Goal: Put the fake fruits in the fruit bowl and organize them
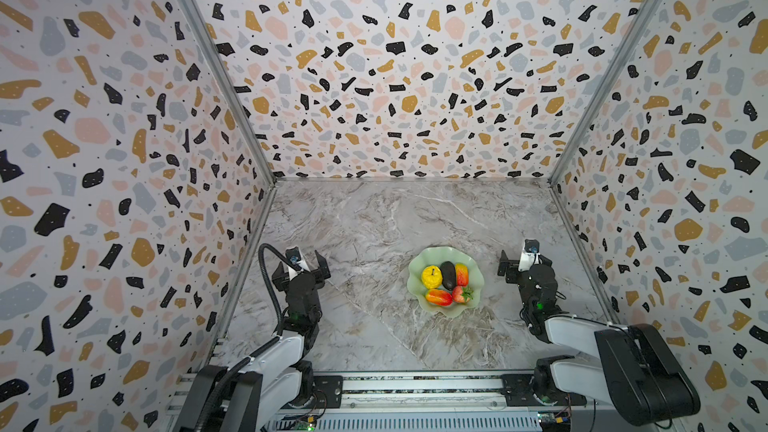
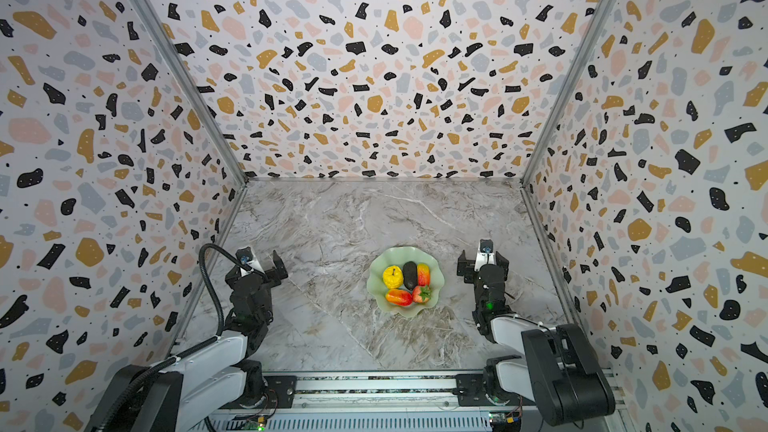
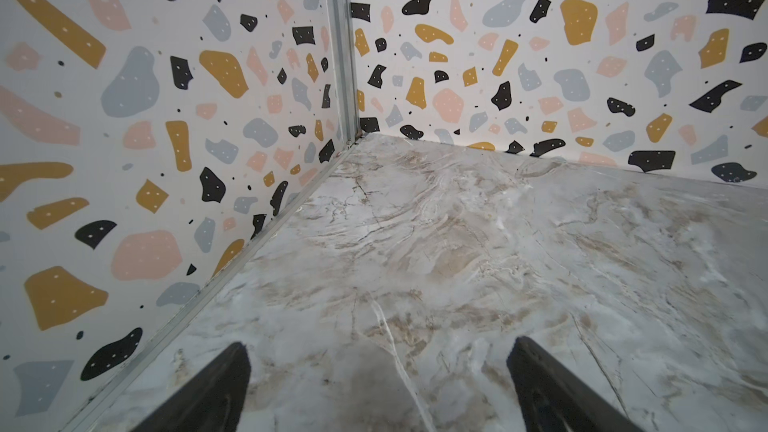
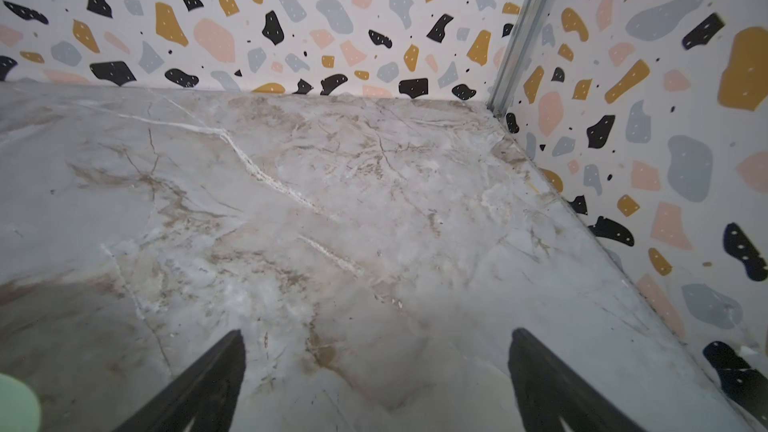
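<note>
The pale green fruit bowl (image 1: 446, 252) (image 2: 405, 252) sits on the marble table between the two arms, with all the fake fruits inside. At its back lie the bumpy yellow fruit (image 1: 431, 277), the dark avocado (image 1: 448, 276) and a mango (image 1: 461, 274) side by side. A second mango (image 1: 438, 297) and the strawberry (image 1: 460, 294) lie in front. My left gripper (image 1: 301, 267) (image 3: 378, 351) hangs open and empty well left of the bowl. On the bowl's right my right gripper (image 1: 524, 261) (image 4: 376, 340) is open and empty too. A sliver of the bowl's rim (image 4: 14, 401) shows in the right wrist view.
Terrazzo-patterned walls (image 1: 374, 76) close in the table on the left, back and right. A metal rail (image 1: 415, 386) carrying both arm bases runs along the front edge. Both wrist views show bare marble (image 3: 457, 263) (image 4: 332, 222) ahead of the fingers and a wall corner.
</note>
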`<state>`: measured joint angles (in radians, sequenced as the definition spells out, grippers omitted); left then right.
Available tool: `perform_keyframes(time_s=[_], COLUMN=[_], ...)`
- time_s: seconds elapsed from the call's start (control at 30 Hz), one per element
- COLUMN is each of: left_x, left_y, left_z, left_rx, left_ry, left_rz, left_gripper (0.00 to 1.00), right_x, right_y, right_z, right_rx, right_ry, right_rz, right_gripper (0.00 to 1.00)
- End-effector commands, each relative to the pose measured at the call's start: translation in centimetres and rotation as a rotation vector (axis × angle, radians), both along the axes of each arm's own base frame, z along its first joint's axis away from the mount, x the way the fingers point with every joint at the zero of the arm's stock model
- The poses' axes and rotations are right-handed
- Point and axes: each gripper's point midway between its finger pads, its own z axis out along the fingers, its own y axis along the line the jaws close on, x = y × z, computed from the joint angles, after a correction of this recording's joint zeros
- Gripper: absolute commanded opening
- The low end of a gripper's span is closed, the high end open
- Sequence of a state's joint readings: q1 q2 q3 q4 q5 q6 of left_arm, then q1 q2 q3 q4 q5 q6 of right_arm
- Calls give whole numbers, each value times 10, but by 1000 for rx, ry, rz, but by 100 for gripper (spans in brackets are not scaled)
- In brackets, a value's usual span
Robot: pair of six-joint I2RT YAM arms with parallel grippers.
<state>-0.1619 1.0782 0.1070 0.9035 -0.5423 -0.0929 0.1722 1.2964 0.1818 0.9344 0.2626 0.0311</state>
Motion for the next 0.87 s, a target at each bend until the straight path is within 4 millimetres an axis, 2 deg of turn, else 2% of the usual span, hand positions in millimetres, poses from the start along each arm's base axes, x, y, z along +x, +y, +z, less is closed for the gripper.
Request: perform_keyframes(time_s=[0.0, 0.03, 0.1, 0.17, 0.27, 0.33, 0.43, 0.83], left_x=[2, 4, 4, 9, 29, 24, 28, 27], left_y=[12, 12, 11, 11, 3, 4, 3, 4], left_z=[23, 17, 6, 5, -12, -1, -9, -7], left_rx=[7, 10, -6, 8, 16, 18, 16, 17], left_ry=[-121, -105, -125, -151, 3, -89, -16, -32], left_rz=[61, 62, 43, 43, 4, 11, 7, 8], left_gripper=[100, 100, 100, 100, 100, 100, 100, 100], right_x=[22, 23, 26, 19, 19, 21, 21, 23], right_y=[2, -1, -11, -12, -13, -12, -10, -8], right_z=[36, 36, 19, 23, 20, 20, 20, 19], right_rx=[-20, -20, 30, 42, 47, 42, 24, 21], right_ry=[-135, -153, -132, -177, -166, -160, -157, -152], right_rz=[7, 4, 1, 15, 14, 15, 10, 11], right_gripper=[99, 99, 99, 99, 99, 99, 99, 99])
